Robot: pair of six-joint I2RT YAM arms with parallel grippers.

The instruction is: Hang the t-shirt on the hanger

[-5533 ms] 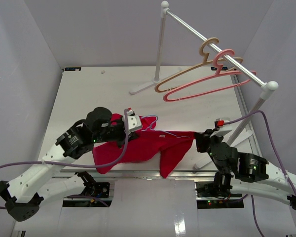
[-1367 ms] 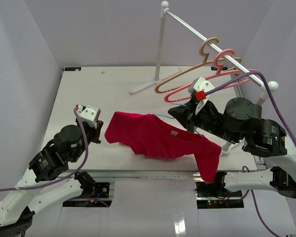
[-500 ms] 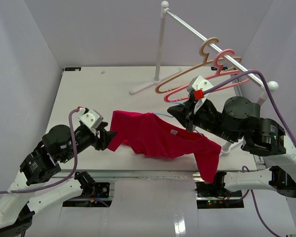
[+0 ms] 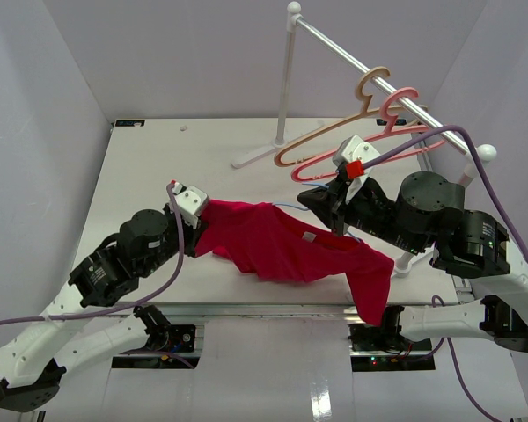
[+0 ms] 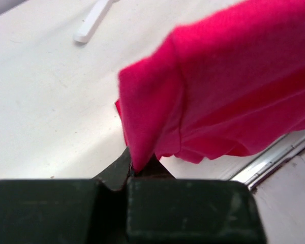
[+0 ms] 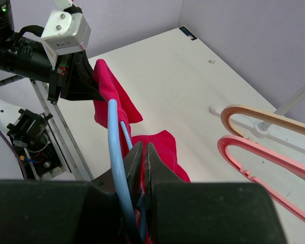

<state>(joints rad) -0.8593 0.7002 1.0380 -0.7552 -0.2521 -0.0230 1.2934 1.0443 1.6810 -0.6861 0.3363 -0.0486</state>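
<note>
Roughly halfway: from above, t-shirt [image 4: 282, 242] slung between both arms over the table [image 4: 158, 158]; left wrist, left gripper [image 5: 138, 170] pinching its edge; right wrist, right gripper [image 6: 144, 152] clamped on hanger [image 6: 113, 132], one end seemingly inside cloth, rest to dress

The left arm [image 4: 123, 255] and right arm [image 4: 431, 211] have white shells, round black joints and purple cables [image 4: 410, 139]. White wrist camera blocks [image 4: 191, 200] carry red tabs; the fingers [image 5: 117, 173] are black.
</note>
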